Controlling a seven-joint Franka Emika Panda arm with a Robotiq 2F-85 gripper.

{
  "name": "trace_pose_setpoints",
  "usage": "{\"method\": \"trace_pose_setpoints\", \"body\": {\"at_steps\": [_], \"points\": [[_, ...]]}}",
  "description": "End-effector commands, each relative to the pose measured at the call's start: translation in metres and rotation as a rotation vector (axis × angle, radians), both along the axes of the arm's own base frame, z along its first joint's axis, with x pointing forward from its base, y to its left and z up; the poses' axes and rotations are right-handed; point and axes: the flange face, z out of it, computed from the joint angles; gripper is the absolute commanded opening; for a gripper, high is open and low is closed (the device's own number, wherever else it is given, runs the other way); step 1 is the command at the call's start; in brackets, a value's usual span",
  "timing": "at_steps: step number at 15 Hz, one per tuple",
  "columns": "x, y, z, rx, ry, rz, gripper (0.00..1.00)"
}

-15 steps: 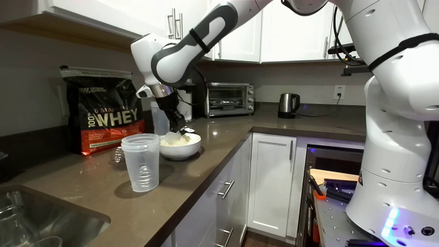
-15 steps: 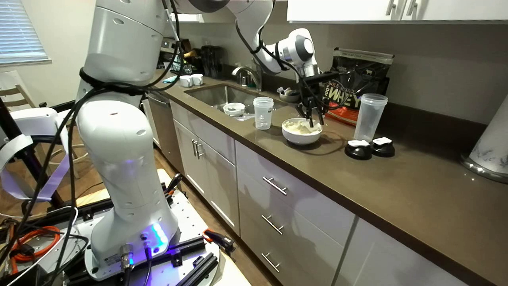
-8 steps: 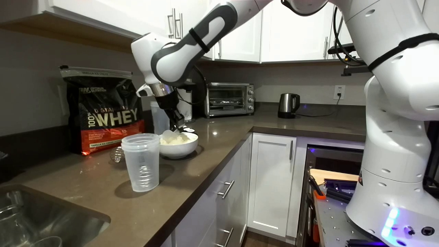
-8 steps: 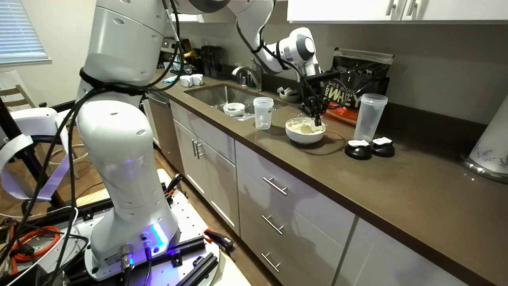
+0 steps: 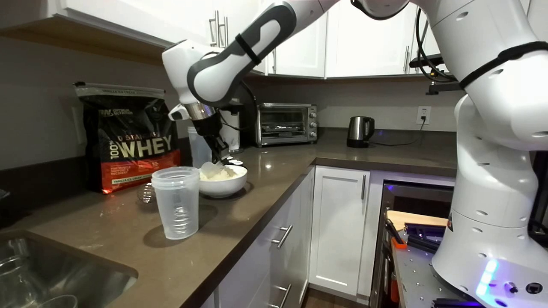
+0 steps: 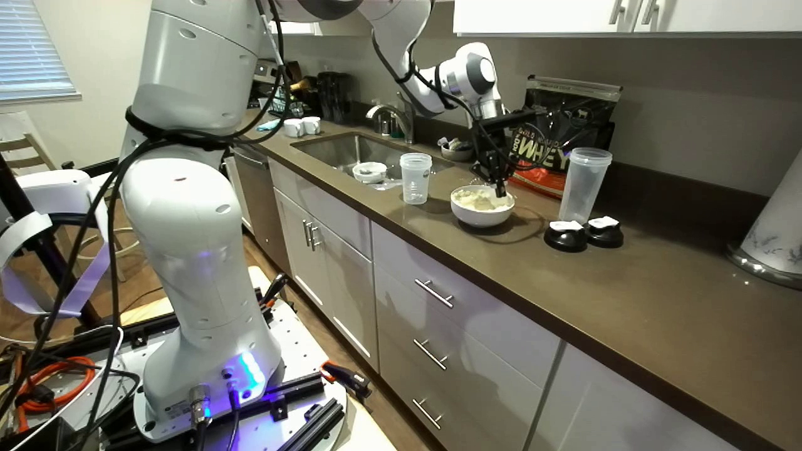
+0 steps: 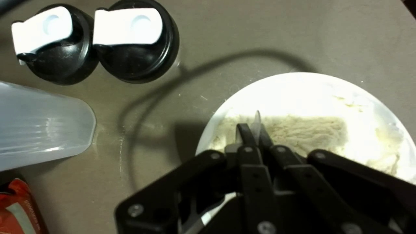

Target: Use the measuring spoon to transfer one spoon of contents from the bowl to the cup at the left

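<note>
Pinching the slim translucent measuring spoon [image 7: 256, 127], your end effector [image 7: 253, 131] is closed. From it, the clear plastic tumbler [image 6: 415, 180] lies toward the sink [image 5: 85, 273], nearer the bench's front edge [image 6: 557, 330].

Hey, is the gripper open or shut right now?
The gripper is shut on the measuring spoon: the wrist view shows its jaws closed on the thin, pale handle.

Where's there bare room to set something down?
Mainly the stretch of counter between the two black lids and the marbled cylinder; a smaller patch lies between clear cup and sink. It's crowded around the bowl: fingers over it, tumbler and whey bag nearby.
</note>
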Motion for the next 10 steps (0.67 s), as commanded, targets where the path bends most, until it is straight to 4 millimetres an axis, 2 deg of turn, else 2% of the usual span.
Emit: {"method": "trace_pose_setpoints", "body": {"at_steps": [1, 10], "points": [[-0.0009, 0.0028, 0.0099, 0.004, -0.009, 0.016, 0.01], [-0.0048, 0.0125, 0.0021, -0.062, -0.058, 0.054, 0.01]]}}
